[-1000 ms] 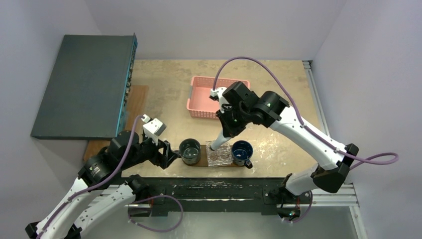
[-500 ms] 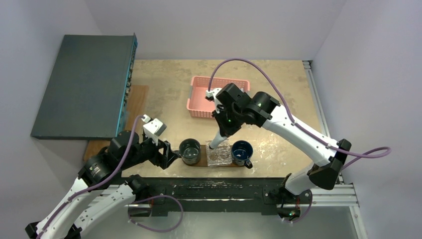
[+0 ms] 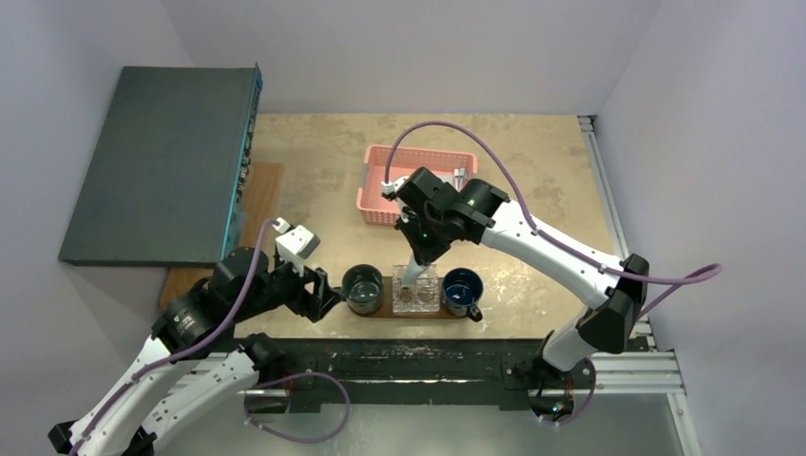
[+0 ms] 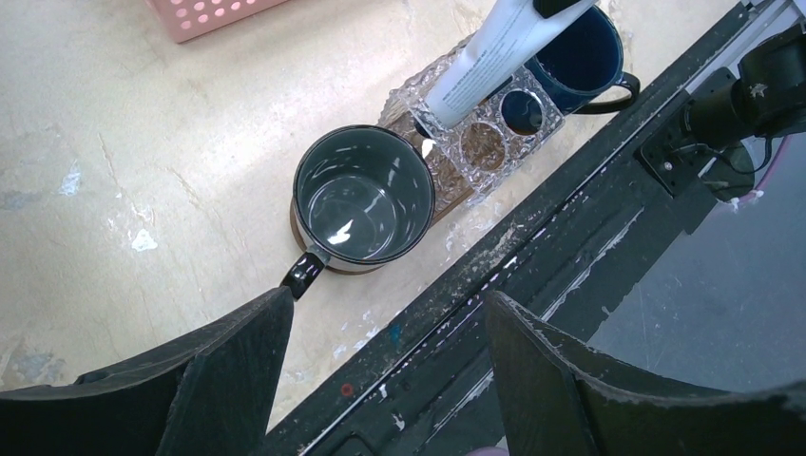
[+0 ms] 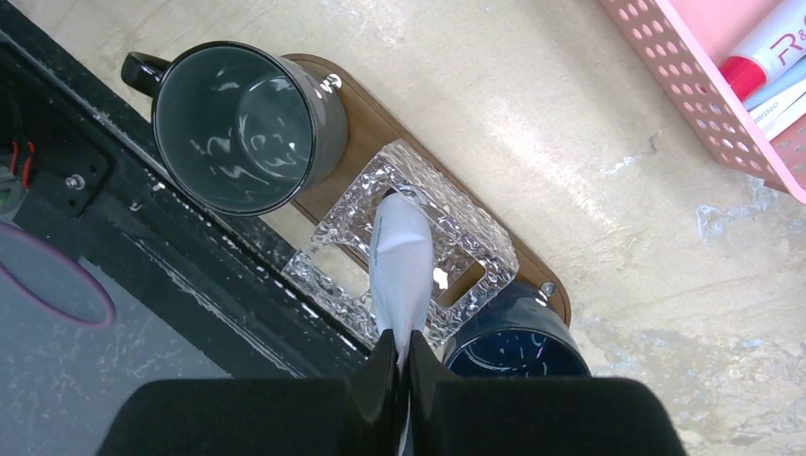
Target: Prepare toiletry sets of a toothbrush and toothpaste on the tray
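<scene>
My right gripper is shut on the flat end of a white toothpaste tube. The tube hangs tip down into a back slot of a clear glass holder. The holder stands on the dark brown tray between a grey mug and a dark blue mug. In the top view the right gripper is just above the holder. My left gripper is open and empty, just left of the grey mug's handle. A toothbrush lies in the pink basket.
The pink basket sits behind the tray and also holds a red and white tube. A large dark grey box fills the left side. The black frame rail runs along the table's near edge, close to the tray.
My right arm has swung left with the toothpaste tube, which now stands steeper over the glass holder. The left arm has not moved.
</scene>
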`<state>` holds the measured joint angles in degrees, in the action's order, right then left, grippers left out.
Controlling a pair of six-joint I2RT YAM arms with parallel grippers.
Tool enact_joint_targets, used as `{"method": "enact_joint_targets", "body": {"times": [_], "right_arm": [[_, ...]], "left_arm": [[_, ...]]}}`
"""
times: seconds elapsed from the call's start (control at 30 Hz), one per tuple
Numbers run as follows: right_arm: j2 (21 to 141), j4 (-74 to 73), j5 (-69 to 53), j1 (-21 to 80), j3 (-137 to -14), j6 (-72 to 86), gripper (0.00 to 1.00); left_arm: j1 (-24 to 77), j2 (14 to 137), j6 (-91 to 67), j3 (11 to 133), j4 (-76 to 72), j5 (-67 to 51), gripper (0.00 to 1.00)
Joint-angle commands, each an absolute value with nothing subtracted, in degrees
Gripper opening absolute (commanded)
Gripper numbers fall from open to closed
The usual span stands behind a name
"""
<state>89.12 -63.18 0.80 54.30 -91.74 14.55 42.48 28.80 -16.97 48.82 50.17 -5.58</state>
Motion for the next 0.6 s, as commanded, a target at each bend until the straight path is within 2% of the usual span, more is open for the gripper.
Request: {"method": "enact_joint_targets", "body": {"times": [0.0, 0.57], "right_arm": [[88.8, -60.8, 2.7, 55.2, -92.1, 15.4, 0.0], [91.5, -59.4, 4.7, 57.4, -92.4, 17.0, 0.0]], "left_arm": [[42.3, 29.4, -17.1, 48.4, 47.2, -6.1, 0.74], [42.3, 29.6, -17.1, 48.4, 47.4, -6.0, 0.74]]}}
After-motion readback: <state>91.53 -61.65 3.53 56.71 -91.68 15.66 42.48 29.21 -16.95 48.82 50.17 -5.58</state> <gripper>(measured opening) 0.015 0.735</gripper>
